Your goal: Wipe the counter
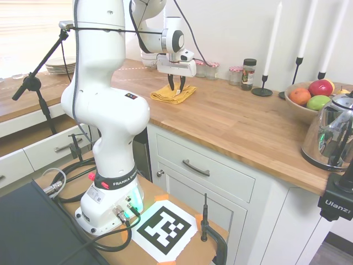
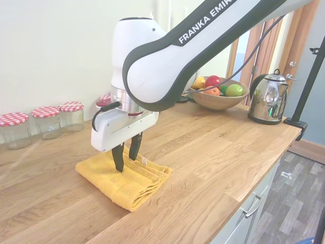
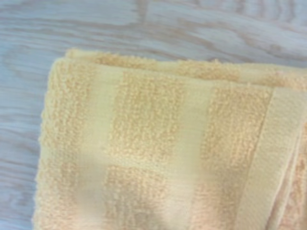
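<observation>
Gripper (image 2: 127, 156) jaws slightly parted, tips down on folded yellow towel (image 2: 124, 180) without clamping it, towel flat on counter (image 2: 213, 147) near front edge; ribbed weave in wrist view only, red-lidded jars (image 2: 48, 122) behind towel.

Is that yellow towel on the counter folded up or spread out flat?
Folded. The towel lies on the counter as a compact square, with several stacked layers showing along its front edge; the wrist view shows layered hems too.
</observation>
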Robot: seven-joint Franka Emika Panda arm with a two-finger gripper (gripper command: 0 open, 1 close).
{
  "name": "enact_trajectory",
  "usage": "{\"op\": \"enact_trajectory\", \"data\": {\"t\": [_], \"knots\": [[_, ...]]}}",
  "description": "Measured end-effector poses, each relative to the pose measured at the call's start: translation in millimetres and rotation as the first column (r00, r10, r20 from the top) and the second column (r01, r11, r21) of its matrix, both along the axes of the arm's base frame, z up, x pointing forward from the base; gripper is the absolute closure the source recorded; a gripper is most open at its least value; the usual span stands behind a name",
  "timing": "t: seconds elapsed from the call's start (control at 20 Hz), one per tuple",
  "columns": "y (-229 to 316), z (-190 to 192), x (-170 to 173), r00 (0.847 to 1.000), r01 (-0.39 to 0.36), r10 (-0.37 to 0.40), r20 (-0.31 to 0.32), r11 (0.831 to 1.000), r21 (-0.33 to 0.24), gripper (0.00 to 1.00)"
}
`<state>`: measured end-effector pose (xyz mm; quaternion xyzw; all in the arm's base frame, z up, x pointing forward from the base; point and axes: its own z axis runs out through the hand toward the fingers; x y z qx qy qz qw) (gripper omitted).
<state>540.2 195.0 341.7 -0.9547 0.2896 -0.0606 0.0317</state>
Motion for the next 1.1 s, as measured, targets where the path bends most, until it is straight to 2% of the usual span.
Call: {"op": "enact_trajectory", "data": {"t": [0.35, 1.1], "knots": [[7, 15, -3, 1.000, -0.013, 0.013, 0.028, 1.000, 0.007, 1.00], [9, 23, -4, 0.999, -0.017, 0.017, 0.043, 1.000, 0.010, 1.00]]}}
